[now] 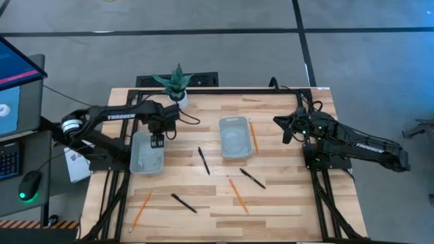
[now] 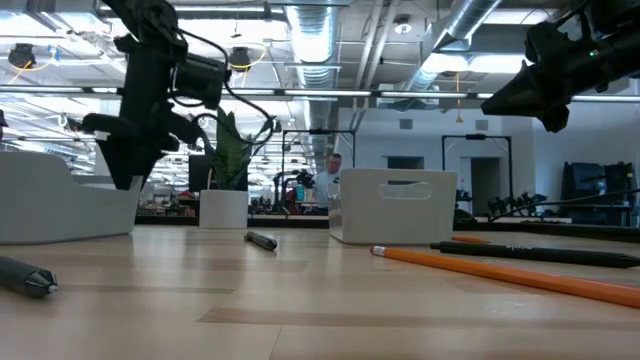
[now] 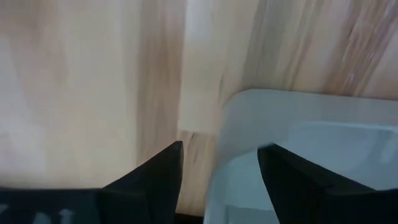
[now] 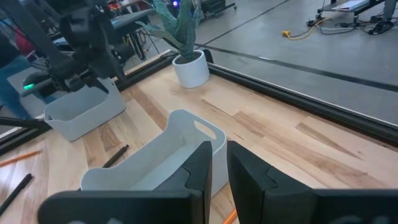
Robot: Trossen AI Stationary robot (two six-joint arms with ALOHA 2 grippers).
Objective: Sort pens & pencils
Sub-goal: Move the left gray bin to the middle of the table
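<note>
- Step in hand, as a judgement: the left bin about to be gripped by its rim. All three pens (image 1: 203, 160) and all three pencils (image 1: 237, 195) lying loose on the table (image 1: 285, 210), neither tub visibly holding any.
- Left gripper (image 1: 157, 141): well to the left of the centre bin (image 1: 235, 137), hanging over the far rim of the left bin (image 1: 147, 159). Fingers spread wide and grasping nothing, with the tub's corner showing between them in the left wrist view.
- Right gripper (image 1: 286, 129): to the right of the centre bin, off the table surface. Fingers drawn almost together with nothing between them.
- Pens: one just left of the centre bin and nearer the front edge, one in front of it to the right, one well in front to the left.
- Pencils: one on the table just beside the centre bin's right wall, one in front of it near a pen, one far off toward the front left corner.
- Next move, as a judgement: left jaws closed on the rim of the left bin. Likely to shift the bin.
- Writing: "TROSSEN" in white along the left arm (image 1: 122, 116) and the right arm (image 1: 369, 144). No other legible label.
</note>
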